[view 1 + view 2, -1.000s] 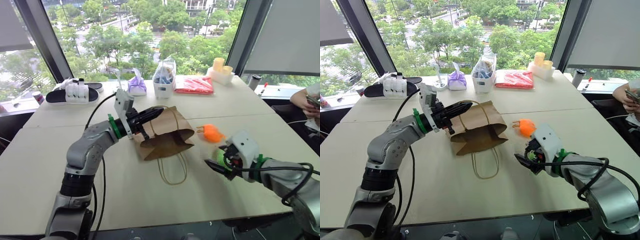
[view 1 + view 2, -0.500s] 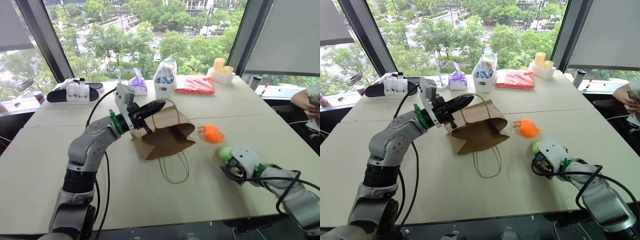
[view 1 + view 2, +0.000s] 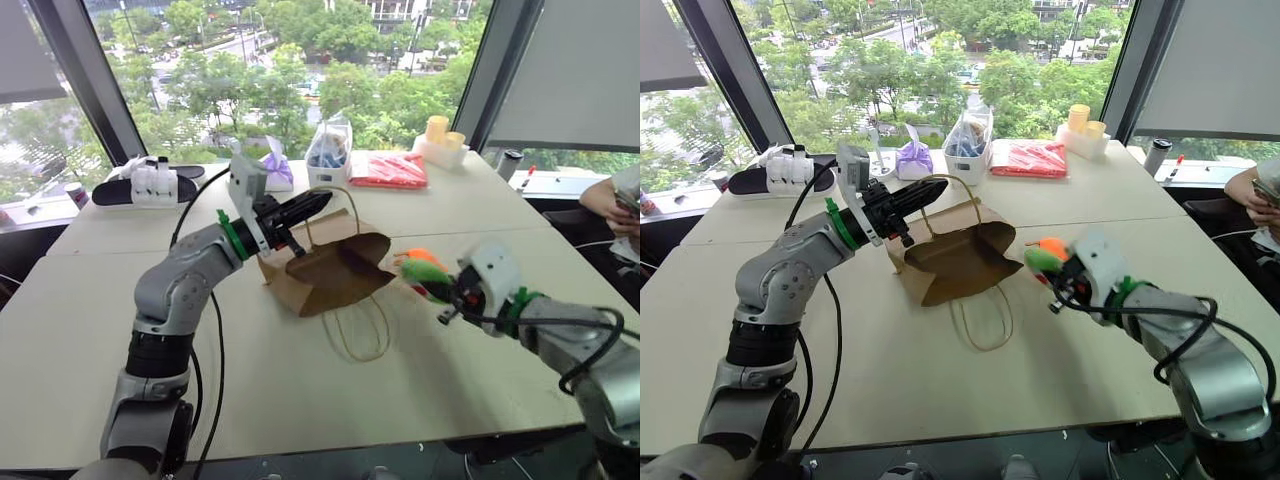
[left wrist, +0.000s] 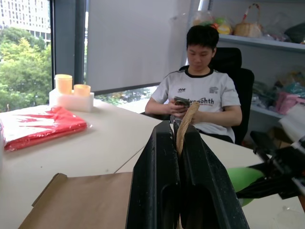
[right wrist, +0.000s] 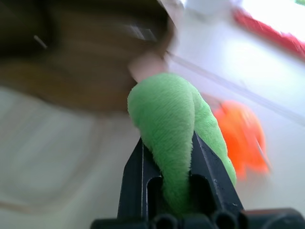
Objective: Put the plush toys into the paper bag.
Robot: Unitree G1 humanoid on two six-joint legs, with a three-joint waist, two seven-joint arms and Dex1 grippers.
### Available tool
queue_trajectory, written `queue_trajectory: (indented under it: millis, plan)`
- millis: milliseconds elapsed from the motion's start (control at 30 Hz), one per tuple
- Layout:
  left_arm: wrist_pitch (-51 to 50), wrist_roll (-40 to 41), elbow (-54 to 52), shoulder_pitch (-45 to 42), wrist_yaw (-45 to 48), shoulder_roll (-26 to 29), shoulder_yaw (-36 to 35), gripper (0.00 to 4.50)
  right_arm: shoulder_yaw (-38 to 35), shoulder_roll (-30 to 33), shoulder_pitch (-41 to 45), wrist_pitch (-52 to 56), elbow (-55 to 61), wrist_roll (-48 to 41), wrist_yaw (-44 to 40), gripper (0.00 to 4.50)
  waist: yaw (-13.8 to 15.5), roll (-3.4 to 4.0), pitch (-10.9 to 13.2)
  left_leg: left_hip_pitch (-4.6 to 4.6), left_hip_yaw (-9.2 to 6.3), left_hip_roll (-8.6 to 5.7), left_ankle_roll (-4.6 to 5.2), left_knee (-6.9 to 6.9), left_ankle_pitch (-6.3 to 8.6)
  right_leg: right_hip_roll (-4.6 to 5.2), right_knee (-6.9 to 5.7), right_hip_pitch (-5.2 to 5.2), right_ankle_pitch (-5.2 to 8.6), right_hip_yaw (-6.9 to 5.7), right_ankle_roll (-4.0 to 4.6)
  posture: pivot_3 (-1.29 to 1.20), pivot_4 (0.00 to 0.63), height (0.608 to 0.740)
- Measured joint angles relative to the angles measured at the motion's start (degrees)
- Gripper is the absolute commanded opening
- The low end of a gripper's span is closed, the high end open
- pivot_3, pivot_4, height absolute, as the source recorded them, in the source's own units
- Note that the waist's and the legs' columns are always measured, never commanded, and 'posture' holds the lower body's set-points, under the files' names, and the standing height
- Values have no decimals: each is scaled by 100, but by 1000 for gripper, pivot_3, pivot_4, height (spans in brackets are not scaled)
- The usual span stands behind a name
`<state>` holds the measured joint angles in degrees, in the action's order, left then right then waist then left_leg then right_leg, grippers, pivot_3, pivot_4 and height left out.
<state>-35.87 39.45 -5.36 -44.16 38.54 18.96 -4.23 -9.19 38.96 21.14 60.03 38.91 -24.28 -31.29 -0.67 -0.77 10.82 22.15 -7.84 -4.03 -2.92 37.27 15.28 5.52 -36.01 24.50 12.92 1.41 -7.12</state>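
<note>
We saw the paper bag (image 5: 90,52) badly blurred in the right wrist view. The orange plush toy (image 3: 1053,245) sat mostly hidden behind the green plush toy (image 3: 1041,261). The person's (image 3: 618,197) body was cut off at the frame edge.

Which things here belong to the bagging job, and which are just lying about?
Job: paper bag, green plush toy in the right gripper, orange plush toy, left gripper holding the bag's handle.

Lying about: purple pouch, red packet, sandals, clear plastic bag.

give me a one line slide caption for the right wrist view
Right claw squeezing the green plush toy, orange plush toy on the table behind it.
</note>
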Motion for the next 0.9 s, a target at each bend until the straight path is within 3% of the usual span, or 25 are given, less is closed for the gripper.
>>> queue_trajectory:
  millis: [200, 533, 667, 833, 900]
  plan:
    - [-182, 145, -13, -12, 11, -48, 2, 0, 1166, -1131, 611, -96, -456, 15, 481, 80, -2, -2, -1, 2, -2, -3, 0, 0, 0, 2, 0, 2, 0, -1, 0, 0, 150, 740]
    - [-664, 818, -227, -12, -258, -196, -232, 0, 2478, -2415, 1404, -2550, -3338, 1356, 782, 80, -40, -1, -1, -1, 0, -3, -4, -6, -2, 1, -6, 9, -1, 1, 1, 0, 150, 740]
    - [-759, 950, -279, -7, -393, -231, -238, 0, 2751, -2847, 1746, -3534, -4612, 1795, 795, 1654, -56, -1, -1, -3, 0, -2, -9, -12, -5, 0, -8, 14, -1, 3, 1, 0, 150, 740]
    - [-759, 989, -331, 96, -520, -214, -364, 0, 2676, -2868, 1815, -3837, -4935, 1941, 622, 4357, -36, -1, -1, 1, -1, -3, -13, -11, -7, 1, -6, 15, -1, 3, 1, 0, 150, 740]
    - [-759, 988, -333, 146, -526, -217, -359, 0, 2613, -2734, 1763, -3538, -4504, 1846, 430, 4474, -35, -1, -1, 2, -3, -3, -11, -12, -6, 1, -6, 15, -1, 3, 1, 0, 150, 740]
